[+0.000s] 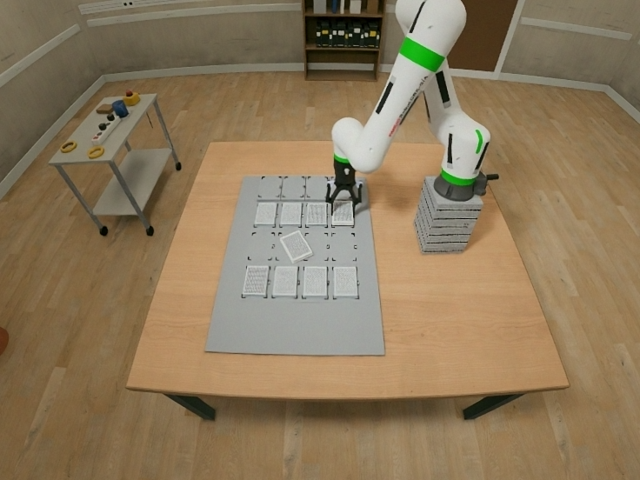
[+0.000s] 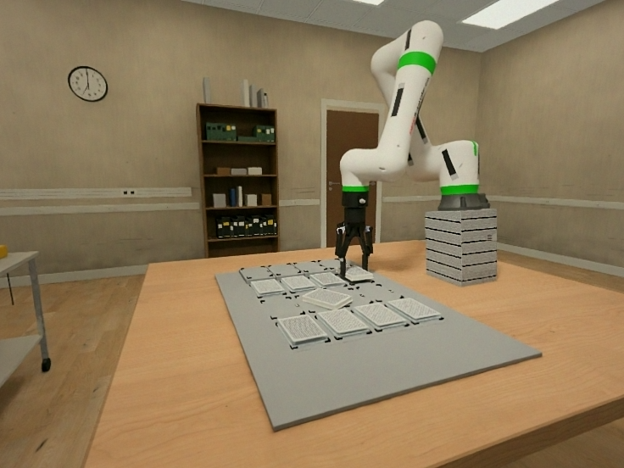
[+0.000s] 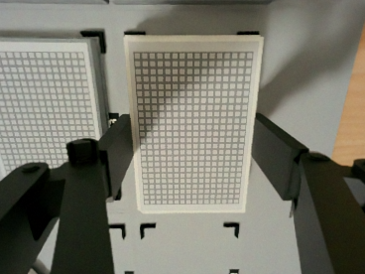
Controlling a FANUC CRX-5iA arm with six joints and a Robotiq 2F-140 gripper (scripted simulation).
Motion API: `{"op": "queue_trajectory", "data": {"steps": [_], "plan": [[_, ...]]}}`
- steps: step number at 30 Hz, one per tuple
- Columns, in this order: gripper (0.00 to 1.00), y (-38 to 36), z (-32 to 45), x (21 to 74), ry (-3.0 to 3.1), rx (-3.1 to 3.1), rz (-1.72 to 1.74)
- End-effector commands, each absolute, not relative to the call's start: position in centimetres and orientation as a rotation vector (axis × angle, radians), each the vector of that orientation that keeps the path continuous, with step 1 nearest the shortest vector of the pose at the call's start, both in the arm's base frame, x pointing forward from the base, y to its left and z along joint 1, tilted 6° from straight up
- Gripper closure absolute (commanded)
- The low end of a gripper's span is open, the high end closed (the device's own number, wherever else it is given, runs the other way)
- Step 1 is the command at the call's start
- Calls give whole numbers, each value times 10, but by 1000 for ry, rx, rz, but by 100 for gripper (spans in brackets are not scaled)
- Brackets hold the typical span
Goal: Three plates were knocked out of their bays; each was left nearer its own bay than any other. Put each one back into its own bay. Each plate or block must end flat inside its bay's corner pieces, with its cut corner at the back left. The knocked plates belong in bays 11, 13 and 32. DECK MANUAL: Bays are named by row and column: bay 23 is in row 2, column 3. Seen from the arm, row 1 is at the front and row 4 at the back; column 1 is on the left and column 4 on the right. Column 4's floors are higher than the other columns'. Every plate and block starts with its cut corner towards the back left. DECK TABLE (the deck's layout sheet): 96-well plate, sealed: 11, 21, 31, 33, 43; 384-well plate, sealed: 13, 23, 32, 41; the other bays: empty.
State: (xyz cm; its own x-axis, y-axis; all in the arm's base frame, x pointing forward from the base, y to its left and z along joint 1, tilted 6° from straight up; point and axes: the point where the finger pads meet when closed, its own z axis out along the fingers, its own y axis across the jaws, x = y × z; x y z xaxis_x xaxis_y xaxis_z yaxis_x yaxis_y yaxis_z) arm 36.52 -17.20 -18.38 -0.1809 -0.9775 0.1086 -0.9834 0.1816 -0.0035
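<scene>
My gripper (image 1: 343,201) (image 2: 353,270) (image 3: 191,131) is shut on a sealed 384-well plate (image 1: 343,213) (image 2: 359,274) (image 3: 193,99), with one finger on each long side. The plate is level and sits low over bay 13, squarely between that bay's black corner pieces. A second fine-grid plate (image 1: 296,245) (image 2: 327,298) lies skewed across the corner pieces near bay 32. The plate in bay 11 (image 1: 345,281) (image 2: 414,309) lies flat inside its corners.
The grey deck mat (image 1: 294,330) (image 2: 377,362) lies on the wooden table. The other plates sit in their bays, and the plate in bay 23 (image 3: 45,99) is right beside the held plate. Column 4's raised floors (image 1: 293,187) are empty. The arm's pedestal (image 1: 447,222) stands right of the deck.
</scene>
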Motion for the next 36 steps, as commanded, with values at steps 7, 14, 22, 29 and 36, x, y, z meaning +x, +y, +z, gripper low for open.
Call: {"op": "queue_trajectory", "data": {"steps": [7, 14, 22, 29, 36], "plan": [[90, -172, -183, 366, -2351, 1957, 112], [90, -172, -185, 366, -2351, 1957, 112], [90, -172, -187, 366, -2351, 1957, 112], [90, -173, -189, 366, -2351, 1957, 112], [90, -173, -191, 366, -2351, 1957, 112]]}}
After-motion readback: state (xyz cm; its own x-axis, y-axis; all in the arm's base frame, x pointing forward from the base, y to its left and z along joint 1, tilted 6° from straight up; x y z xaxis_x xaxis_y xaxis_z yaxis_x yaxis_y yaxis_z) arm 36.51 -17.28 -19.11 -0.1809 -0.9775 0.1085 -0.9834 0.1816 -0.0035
